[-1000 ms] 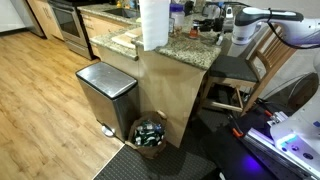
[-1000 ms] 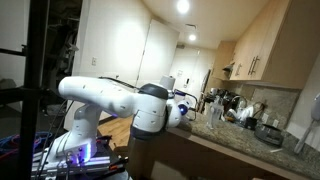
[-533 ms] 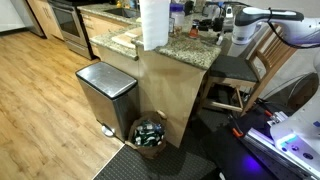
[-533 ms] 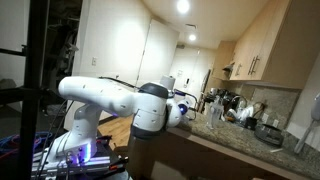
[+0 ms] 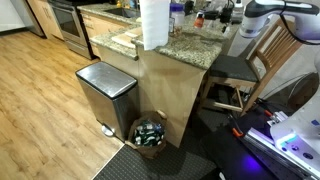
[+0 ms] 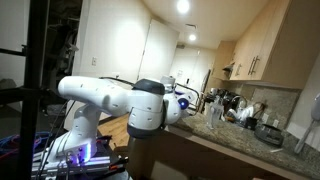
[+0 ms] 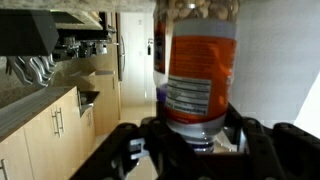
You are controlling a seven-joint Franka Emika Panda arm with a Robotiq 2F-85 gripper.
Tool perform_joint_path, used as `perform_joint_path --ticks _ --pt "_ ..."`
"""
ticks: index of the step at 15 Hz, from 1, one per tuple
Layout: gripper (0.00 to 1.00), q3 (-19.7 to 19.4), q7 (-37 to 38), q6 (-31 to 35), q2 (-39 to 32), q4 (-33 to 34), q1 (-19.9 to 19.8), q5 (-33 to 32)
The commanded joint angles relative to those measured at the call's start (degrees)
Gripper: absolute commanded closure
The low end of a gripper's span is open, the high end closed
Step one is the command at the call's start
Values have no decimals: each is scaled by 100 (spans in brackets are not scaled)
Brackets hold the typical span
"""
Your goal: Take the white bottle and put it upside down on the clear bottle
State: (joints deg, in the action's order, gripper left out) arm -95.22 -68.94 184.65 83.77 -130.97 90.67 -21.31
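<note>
In the wrist view the white bottle, with an orange and white label, fills the middle of the picture, its narrow end down between my fingers (image 7: 146, 137). My gripper (image 7: 197, 135) is shut on it. In an exterior view my gripper (image 5: 222, 12) hangs above the far end of the granite counter (image 5: 190, 45). The clear bottle (image 5: 177, 17), bluish with a dark blue top, stands on the counter beside the paper-towel roll (image 5: 153, 22), away from the gripper. In an exterior view the gripper (image 6: 185, 100) reaches over the counter's edge.
A steel bin (image 5: 107, 90) stands on the floor against the counter's side, with a paper bag of bottles (image 5: 150, 133) next to it. A wooden chair (image 5: 235, 72) is under the arm. Small kitchen items crowd the counter near the gripper.
The jaws have shut on the white bottle. The arm has since risen, lifting the gripper higher above the counter.
</note>
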Motion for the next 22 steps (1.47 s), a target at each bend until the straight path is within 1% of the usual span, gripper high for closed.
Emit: perform_joint_path --ticks 1,2,4,5,6,8,9,10,11,12,13,15,17,18,19,22 --pt "75 952 640 -231 54 -522 -755 755" --pt "75 1177 791 -224 71 -586 -869 1052" --pt "75 1579 888 -90 56 -693 -955 1877" --pt "75 1296 1009 -132 50 -455 -791 1111" --pt "50 1407 1054 -132 33 -481 -838 1147" --pt "50 1344 1168 -136 29 -474 -825 992" --pt "75 1334 1419 -29 -149 -418 -827 1154" --pt "75 1413 1767 40 26 -310 -770 1364" --pt "75 1507 2078 -76 43 -229 -761 1416" --pt "75 1644 2115 -85 47 -173 -728 1787" --pt "75 1709 2348 -51 49 -154 -730 1936" --pt "75 1767 2618 86 48 -144 -714 2358" --pt "75 1622 2836 253 47 -290 -763 2723" --pt "75 1685 2682 21 46 -196 -774 2404" --pt "50 1652 2696 27 49 -200 -771 2418" --pt "50 1652 2696 25 50 -199 -769 2402"
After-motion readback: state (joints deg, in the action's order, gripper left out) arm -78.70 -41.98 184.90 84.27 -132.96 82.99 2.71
